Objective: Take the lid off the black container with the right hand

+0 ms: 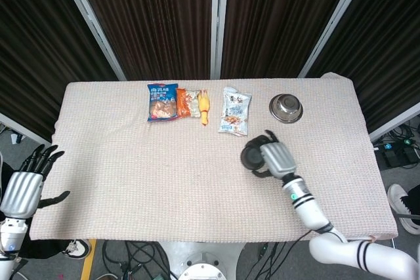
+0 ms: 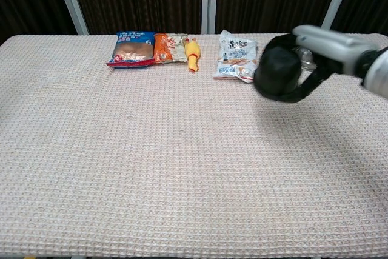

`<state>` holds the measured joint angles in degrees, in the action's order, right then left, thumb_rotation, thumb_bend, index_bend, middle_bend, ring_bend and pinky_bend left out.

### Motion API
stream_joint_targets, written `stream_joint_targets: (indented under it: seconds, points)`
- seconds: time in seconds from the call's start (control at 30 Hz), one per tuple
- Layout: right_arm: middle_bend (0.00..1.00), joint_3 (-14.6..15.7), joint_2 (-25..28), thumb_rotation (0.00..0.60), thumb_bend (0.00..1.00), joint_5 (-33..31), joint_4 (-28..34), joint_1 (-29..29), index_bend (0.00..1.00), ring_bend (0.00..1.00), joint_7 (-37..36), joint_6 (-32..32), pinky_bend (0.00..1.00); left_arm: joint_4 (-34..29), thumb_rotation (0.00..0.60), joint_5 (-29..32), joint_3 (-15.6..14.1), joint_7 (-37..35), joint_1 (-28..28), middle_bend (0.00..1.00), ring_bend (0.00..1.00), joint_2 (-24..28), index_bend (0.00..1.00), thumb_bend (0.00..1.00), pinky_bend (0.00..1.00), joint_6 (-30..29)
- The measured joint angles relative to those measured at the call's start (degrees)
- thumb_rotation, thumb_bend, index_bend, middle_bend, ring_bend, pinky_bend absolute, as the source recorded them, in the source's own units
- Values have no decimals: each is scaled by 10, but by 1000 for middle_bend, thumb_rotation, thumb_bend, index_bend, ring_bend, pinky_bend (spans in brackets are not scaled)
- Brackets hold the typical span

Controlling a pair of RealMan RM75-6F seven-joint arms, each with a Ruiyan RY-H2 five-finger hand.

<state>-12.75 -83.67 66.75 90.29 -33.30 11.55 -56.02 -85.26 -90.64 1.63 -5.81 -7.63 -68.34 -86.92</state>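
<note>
The right hand (image 1: 274, 159) is gripping the black container (image 2: 277, 74) with fingers wrapped round it, holding it above the table (image 1: 164, 175) near the white snack bag (image 1: 235, 111). Can't tell if the lid's off yet, so I'm guessing that's still to do. The left hand (image 1: 25, 185) is hanging empty off the table's corner, fingers spread.

A desk (image 1: 131, 181) covered in a pale pink waffle-weave cloth carries a row of things along its far edge. From the left: a blue snack packet (image 1: 162, 101), touching an orange-and-white snack packet (image 1: 188, 102), then a small yellow rubber chicken toy (image 1: 204, 107). Further right lies a white snack packet (image 1: 235, 111), then a round steel bowl (image 1: 286, 107).
</note>
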Motion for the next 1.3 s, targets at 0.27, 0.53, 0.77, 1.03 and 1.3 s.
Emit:
stream_joint_targets:
  seconds: [0.27, 0.53, 0.77, 1.03, 1.3]
  points:
    - [490, 13, 135, 600, 212, -18, 5, 78, 440, 154, -70, -17, 0, -3, 600, -9, -1, 5, -5, 82, 0, -3, 151, 86, 170, 1]
    - [487, 6, -25, 600, 210, 11, 20, -18, 439, 155, -28, 31, 0, -4, 600, 6, 2, 0, 1, 83, 0, 2, 151, 86, 170, 0]
    - [487, 12, -24, 600, 210, 19, 26, 12, 437, 150, -37, -17, 0, 7, 600, -1, -3, -9, 0, 83, 0, -3, 151, 86, 170, 1]
    - [486, 34, 136, 600, 210, 44, 11, 54, 437, 149, -81, -30, 0, 12, 600, 0, -3, -12, 3, 83, 0, -5, 151, 86, 170, -4]
    - [485, 23, -14, 600, 208, 58, 15, -3, 425, 150, -66, 9, 0, 3, 600, 5, 1, -10, 1, 83, 0, 4, 151, 86, 170, 0]
